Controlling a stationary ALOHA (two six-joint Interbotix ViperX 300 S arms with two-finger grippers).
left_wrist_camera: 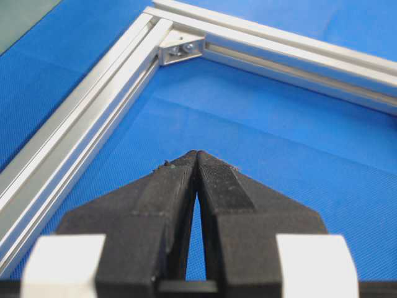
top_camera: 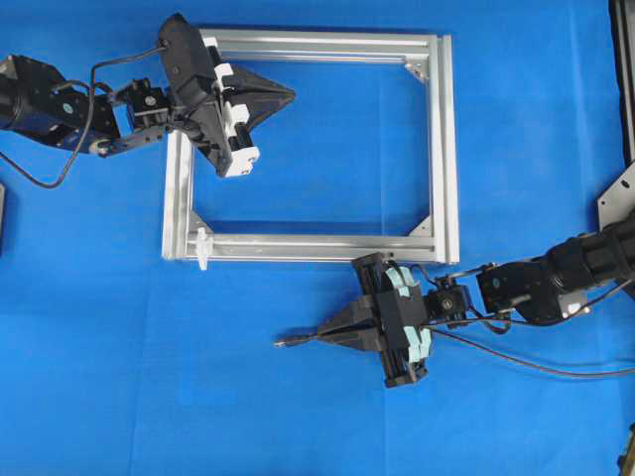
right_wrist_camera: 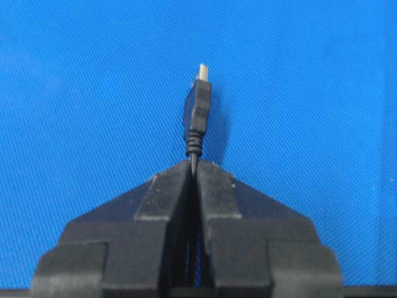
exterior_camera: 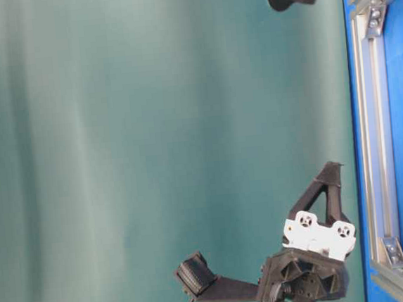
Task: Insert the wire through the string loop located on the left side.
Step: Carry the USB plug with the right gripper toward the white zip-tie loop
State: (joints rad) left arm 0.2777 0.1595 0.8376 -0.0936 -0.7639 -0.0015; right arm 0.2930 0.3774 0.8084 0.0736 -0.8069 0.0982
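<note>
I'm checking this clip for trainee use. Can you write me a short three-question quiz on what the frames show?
1. True or false: the right gripper is shut on the wire, with the plug sticking out past its fingertips.
2. Where is the string loop? A. at the top right corner of the frame B. near the bottom left corner of the frame C. between the left gripper's fingertips
3. Fill in: the left gripper is shut and holds ____.

Key
1. True; the wire runs between the closed fingers.
2. B; it juts from the lower bar, apart from both grippers.
3. Nothing; its tips meet over bare blue cloth inside the frame.
</note>
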